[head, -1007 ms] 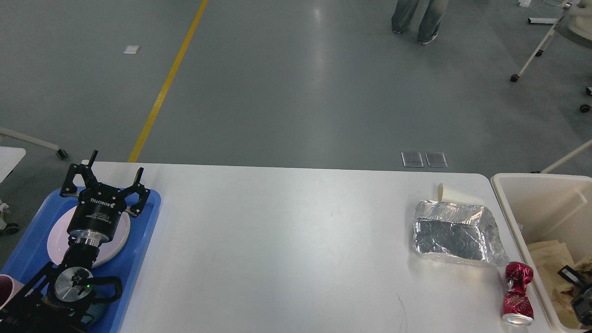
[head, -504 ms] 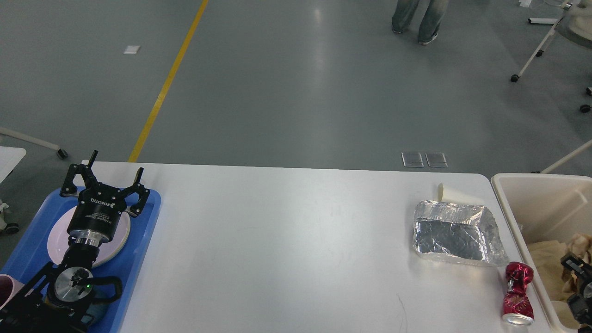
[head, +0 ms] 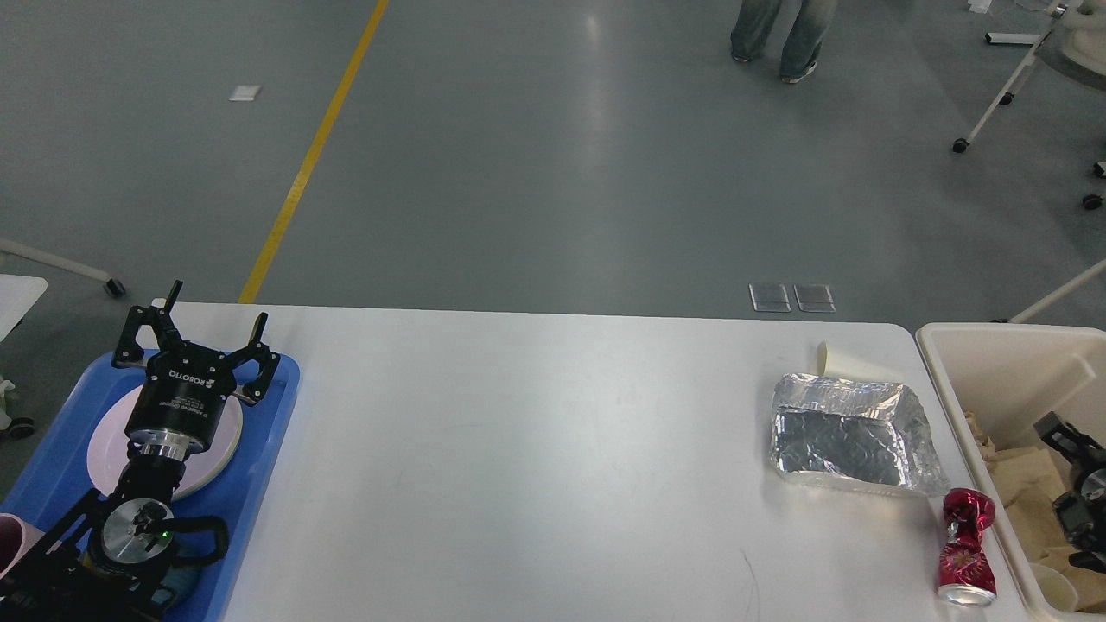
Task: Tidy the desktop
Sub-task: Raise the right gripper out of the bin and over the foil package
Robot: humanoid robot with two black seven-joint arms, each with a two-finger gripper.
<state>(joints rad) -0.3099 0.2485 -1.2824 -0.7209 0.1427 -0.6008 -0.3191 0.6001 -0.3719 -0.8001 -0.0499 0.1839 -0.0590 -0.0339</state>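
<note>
Now the right tool (head: 1061,429) is hanging over the bin (head: 950,354) at four o'clock, seen dark and edge-on, so I cannot tell whether its fingers are spread or closed. The left tool (head: 199,333) is hovering at nine o'clock over the tray (head: 276,406), fingers spread wide and holding nothing. On the tabletop (head: 518,449) a foil pan (head: 851,436) is lying at three o'clock, with a crushed red can (head: 966,549) just beside it toward five. For a clean next pick, I'd say come straight down on the can's pinched waist and close across it. The bin is holding crumpled brown paper (head: 1024,510) and a pale cup (head: 1056,589); the tray is carrying a pink plate (head: 220,445).
</note>
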